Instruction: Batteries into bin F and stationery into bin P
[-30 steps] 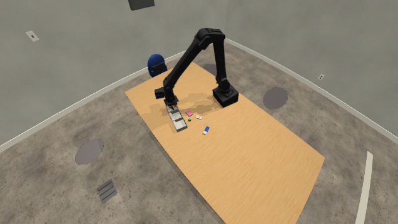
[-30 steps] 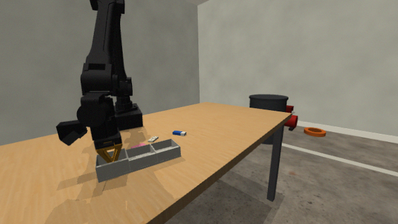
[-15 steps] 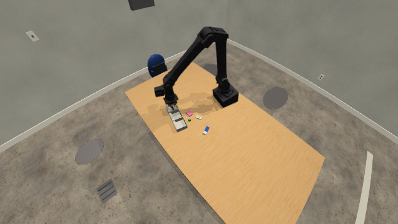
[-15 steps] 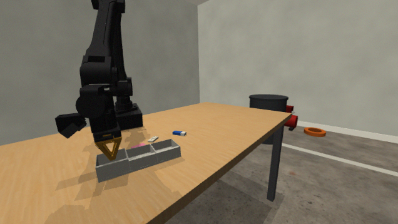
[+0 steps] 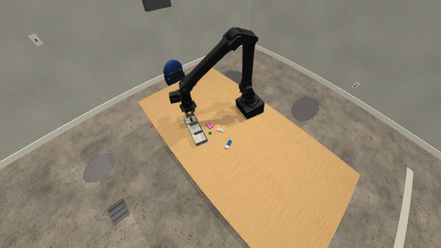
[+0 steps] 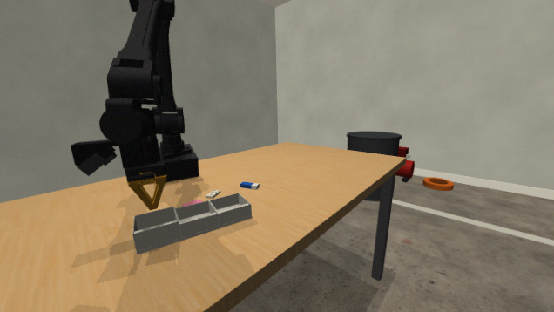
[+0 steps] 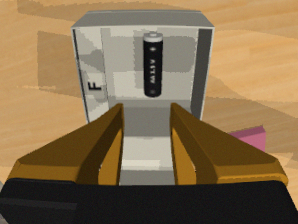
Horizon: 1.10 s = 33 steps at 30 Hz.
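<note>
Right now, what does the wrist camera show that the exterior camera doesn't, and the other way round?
Only the wrist view shows the black battery lying inside the bin marked F, and the letter itself. Only the exterior view shows the whole row of three bins, the blue and white eraser, the small white block and the table edge. Both show the gripper open, holding nothing, above the F bin, and a bit of the pink item.
</note>
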Motion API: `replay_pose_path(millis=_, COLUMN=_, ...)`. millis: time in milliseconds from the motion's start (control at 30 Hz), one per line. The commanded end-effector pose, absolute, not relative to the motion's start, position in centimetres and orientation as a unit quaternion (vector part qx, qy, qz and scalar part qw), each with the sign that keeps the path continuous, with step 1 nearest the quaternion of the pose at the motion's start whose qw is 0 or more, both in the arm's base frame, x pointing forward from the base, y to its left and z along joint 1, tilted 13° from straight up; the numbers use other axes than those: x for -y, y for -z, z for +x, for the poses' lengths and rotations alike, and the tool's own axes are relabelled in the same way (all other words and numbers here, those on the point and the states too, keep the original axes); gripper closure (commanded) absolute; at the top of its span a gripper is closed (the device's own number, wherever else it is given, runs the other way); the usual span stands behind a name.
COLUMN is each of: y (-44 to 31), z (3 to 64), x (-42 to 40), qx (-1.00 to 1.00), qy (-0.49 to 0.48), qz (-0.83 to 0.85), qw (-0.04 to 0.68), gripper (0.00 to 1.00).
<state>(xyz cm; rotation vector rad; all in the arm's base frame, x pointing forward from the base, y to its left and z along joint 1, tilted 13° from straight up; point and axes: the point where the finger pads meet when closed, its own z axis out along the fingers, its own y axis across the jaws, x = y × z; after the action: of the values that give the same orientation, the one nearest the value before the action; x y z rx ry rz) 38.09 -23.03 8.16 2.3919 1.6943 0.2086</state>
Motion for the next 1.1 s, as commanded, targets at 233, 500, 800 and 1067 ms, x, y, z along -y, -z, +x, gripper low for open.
replay_pose_path(millis=233, y=-9.0, z=38.8, x=23.6, qx=-0.573, qy=-0.074, qz=0.808, qw=0.112, gripper=0.73)
replay_pose_path(millis=500, y=-8.3, z=37.8, x=17.0, qx=-0.681, qy=-0.056, qz=0.721, qw=0.118, gripper=0.63)
replay_pose_path(millis=800, y=-7.7, z=37.1, x=11.2, qx=-0.784, qy=-0.04, qz=0.607, qw=0.119, gripper=0.63)
replay_pose_path(millis=1067, y=-7.1, z=36.3, x=4.4, qx=-0.855, qy=-0.019, qz=0.505, qw=0.118, gripper=0.63)
